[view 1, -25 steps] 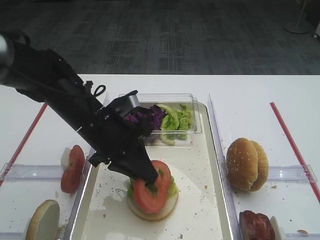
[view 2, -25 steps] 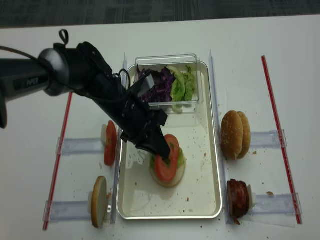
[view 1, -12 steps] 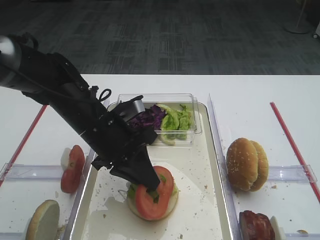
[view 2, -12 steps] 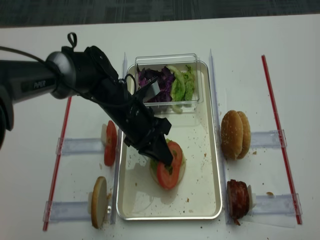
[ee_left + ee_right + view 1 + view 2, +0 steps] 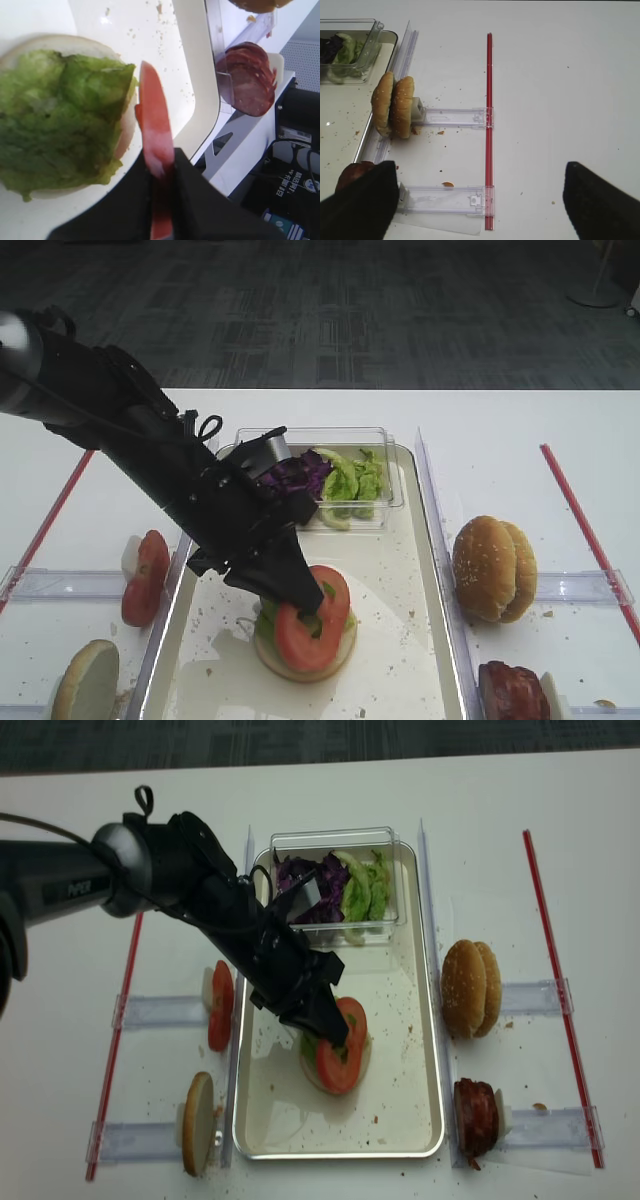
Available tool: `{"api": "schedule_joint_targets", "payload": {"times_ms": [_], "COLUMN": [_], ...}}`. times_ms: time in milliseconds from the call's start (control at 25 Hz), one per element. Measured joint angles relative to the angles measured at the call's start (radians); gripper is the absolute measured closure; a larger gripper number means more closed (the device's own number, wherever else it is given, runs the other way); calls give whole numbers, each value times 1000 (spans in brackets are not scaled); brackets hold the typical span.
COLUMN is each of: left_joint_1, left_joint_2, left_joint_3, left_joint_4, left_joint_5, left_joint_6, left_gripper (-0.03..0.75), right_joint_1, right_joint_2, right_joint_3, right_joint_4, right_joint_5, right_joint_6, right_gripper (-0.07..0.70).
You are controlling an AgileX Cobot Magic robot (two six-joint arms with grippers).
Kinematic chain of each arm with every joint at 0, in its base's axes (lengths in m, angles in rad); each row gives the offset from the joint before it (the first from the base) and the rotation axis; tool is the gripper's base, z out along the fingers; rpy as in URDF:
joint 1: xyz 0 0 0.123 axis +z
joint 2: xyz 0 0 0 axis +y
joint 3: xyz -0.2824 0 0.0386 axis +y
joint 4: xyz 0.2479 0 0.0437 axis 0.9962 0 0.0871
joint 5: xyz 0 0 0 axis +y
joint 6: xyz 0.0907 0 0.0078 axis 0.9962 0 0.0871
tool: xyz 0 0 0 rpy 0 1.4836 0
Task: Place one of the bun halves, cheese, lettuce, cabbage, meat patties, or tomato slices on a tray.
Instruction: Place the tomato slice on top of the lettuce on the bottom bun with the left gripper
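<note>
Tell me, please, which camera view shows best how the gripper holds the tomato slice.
The left wrist view: the tomato slice stands on edge, pinched in the left gripper, above the lettuce. Both the realsense and exterior high views show its red face, the gripper hiding part. The right wrist view does not show it.

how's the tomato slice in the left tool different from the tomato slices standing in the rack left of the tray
The round red tomato slice pinched in the shut left tool hangs tilted over the lettuce-topped bun half inside the silvery metal tray. The red tomato slices in the clear rack stand on edge outside the tray, untouched. The held slice shows its broad face in the high view; the racked ones show mostly edges. Both are red and round.
</note>
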Motion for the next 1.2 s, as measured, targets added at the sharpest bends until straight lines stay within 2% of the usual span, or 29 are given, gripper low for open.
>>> {"api": "schedule_joint_targets", "payload": {"times_ms": [400, 1200], "left_joint_1": [0, 0], "left_joint_2": [0, 52], "left_joint_3": [0, 0], "left_joint_4": [0, -5], "left_joint_5": [-52, -56], "left_joint_6": [2, 3], "left_gripper": [681, 682], "right_joint_1": [0, 0], "right_joint_2": [0, 0], "right_joint_3": [0, 0], "right_joint_4": [0, 0], "right_joint_5": [0, 0], "right_joint_6": [0, 0], "right_gripper": [-46, -46]}}
